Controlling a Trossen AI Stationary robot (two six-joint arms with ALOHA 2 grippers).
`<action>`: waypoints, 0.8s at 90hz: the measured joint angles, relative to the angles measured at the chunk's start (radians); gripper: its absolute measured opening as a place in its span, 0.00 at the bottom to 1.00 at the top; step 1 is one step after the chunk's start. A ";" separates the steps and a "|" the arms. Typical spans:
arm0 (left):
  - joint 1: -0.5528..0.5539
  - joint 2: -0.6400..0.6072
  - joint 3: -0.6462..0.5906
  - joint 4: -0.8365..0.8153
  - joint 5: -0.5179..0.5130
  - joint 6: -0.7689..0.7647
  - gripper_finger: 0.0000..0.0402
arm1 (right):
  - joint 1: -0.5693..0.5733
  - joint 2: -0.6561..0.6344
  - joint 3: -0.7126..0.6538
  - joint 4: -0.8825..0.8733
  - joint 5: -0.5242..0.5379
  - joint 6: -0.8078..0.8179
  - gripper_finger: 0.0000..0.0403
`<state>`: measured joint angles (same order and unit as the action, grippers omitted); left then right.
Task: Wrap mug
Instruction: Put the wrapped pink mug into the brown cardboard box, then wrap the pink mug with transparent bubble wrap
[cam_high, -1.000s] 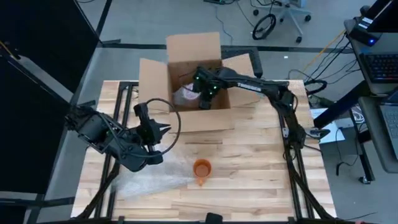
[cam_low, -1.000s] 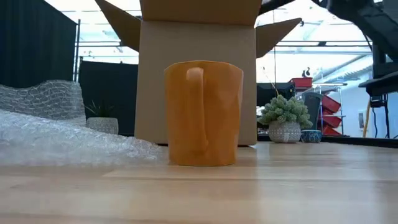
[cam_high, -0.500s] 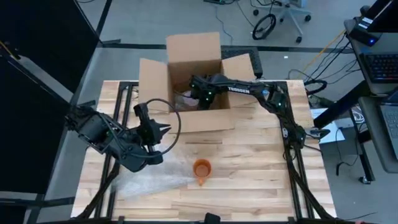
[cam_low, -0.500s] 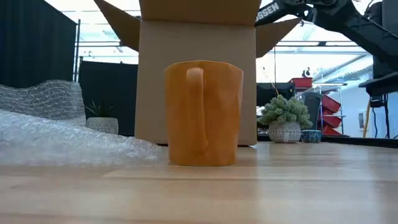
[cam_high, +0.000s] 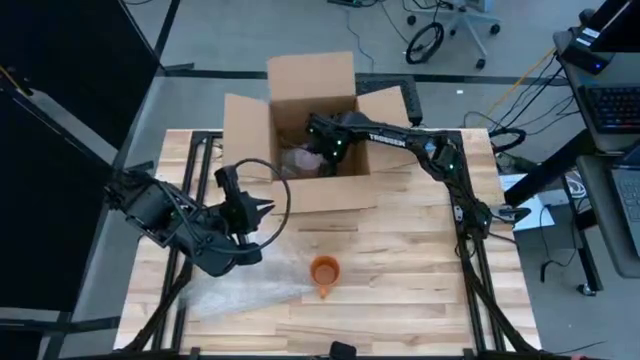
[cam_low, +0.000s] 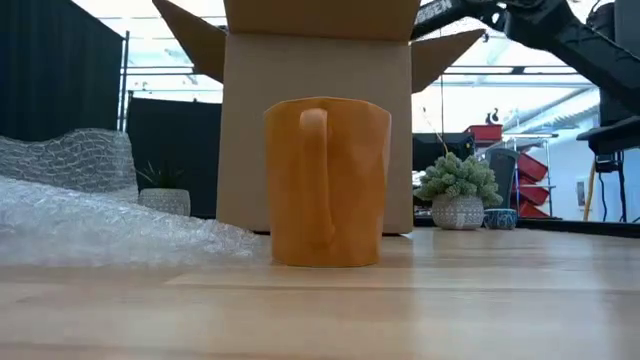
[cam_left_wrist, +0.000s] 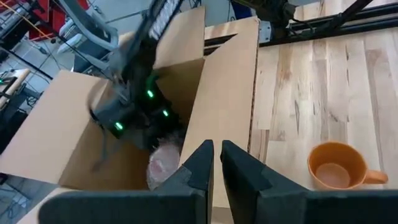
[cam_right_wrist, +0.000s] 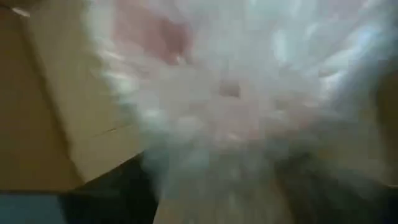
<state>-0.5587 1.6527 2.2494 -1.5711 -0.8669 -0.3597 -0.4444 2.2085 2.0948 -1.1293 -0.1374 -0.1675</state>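
High view: the orange mug stands upright on the counter, bubble wrap beside it. The right gripper reaches into the open cardboard box, over a pale wrapped bundle; whether it is open or closed cannot be told. "TROSSEN" shows on that arm. Left wrist view: the left gripper is closed, empty.

Glossy orange mug, matt cardboard box, pale wooden table.
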 joint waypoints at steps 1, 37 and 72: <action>0.000 0.000 0.000 0.000 0.000 0.000 0.05 | 0.000 -0.007 0.008 -0.007 0.000 -0.001 0.69; -0.010 0.000 0.000 0.000 -0.001 -0.011 0.05 | 0.092 -0.369 0.167 -0.242 0.007 0.034 0.70; -0.139 -0.001 -0.149 0.001 0.011 -0.246 0.05 | 0.565 -0.660 0.135 -0.442 0.234 0.387 0.70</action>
<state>-0.6980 1.6516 2.0999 -1.5702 -0.8562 -0.6061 0.1204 1.5488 2.2296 -1.5710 0.0970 0.2192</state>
